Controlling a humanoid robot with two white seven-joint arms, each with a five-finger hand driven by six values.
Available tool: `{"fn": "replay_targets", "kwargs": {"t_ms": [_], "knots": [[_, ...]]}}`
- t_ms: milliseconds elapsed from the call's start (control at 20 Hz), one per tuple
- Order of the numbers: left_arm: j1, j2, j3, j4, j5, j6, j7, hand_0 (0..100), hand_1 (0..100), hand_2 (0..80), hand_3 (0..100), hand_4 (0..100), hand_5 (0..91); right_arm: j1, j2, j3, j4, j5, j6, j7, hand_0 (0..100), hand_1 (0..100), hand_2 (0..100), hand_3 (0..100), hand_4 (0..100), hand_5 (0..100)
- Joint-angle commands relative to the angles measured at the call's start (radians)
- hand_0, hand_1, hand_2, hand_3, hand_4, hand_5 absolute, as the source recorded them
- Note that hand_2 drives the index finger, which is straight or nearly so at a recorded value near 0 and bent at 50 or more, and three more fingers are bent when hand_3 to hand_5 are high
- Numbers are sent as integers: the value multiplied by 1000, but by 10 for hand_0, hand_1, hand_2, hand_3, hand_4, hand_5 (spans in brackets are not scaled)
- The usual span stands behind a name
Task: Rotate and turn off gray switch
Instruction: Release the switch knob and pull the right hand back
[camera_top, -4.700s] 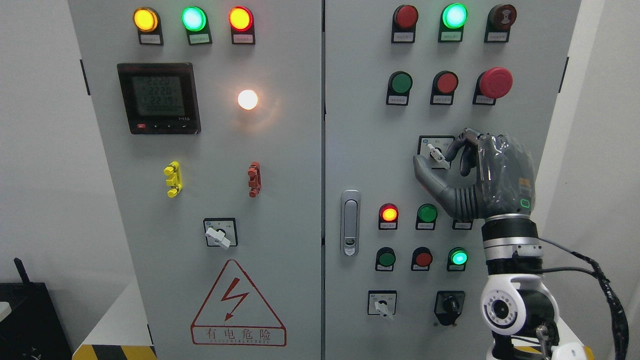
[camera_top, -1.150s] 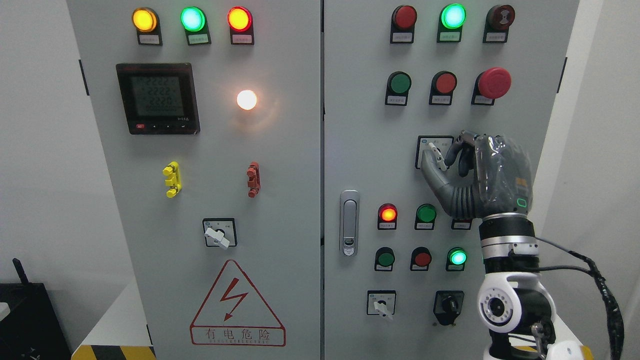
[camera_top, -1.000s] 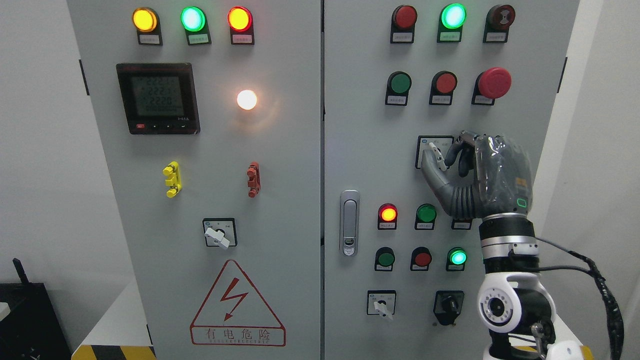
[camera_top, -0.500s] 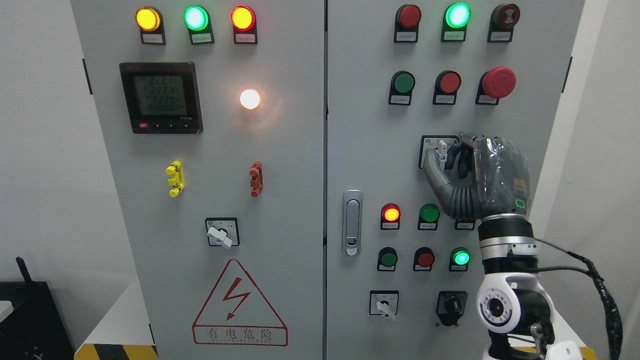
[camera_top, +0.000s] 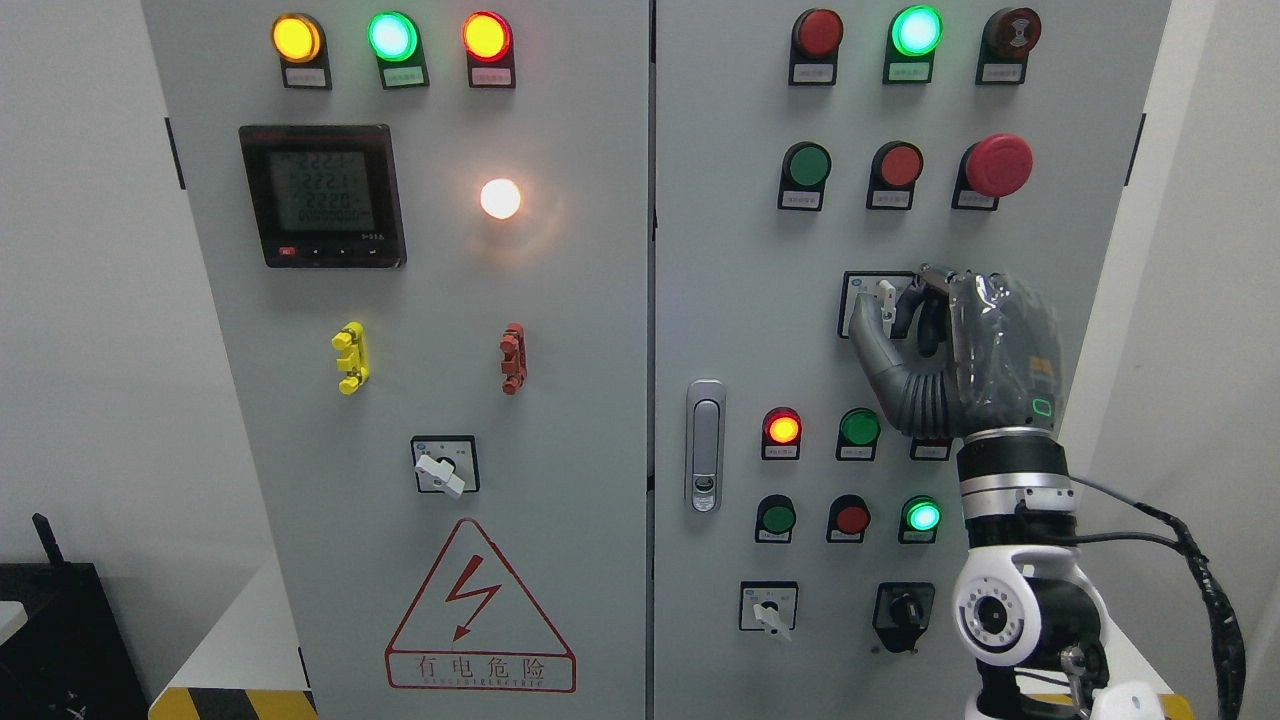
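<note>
The gray switch (camera_top: 884, 296) is located right of centre in the frame, on the right door of the cabinet (camera_top: 720, 300). Its handle is pinched between thumb and fingers (camera_top: 868, 325) of the right hand (camera_top: 960, 350) and is held nearly upright.

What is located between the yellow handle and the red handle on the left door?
In the head view, only bare gray door panel lies between the yellow handle and the red handle.
</note>
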Motion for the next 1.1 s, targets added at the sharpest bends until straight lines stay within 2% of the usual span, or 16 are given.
{"fn": "replay_targets", "kwargs": {"t_ms": [0,300,550,1050], "knots": [[0,0,32,1,0,0,0,120,389,0,0,0,0,0,0,-25,0,-1,0,-1,622,394,737,1000,909,1000],[0,0,32,1,0,0,0,120,389,0,0,0,0,1,0,-25,-6,-2,-1,-2,650,365,739,1000,910,1000],[0,0,32,0,0,0,0,120,389,0,0,0,0,4,-1,-25,-9,-4,-3,-5,563,378,741,1000,910,1000],[0,0,32,0,0,0,0,120,389,0,0,0,0,7,-15,-39,-9,-6,-9,-11,484,385,741,1000,910,1000]]}}
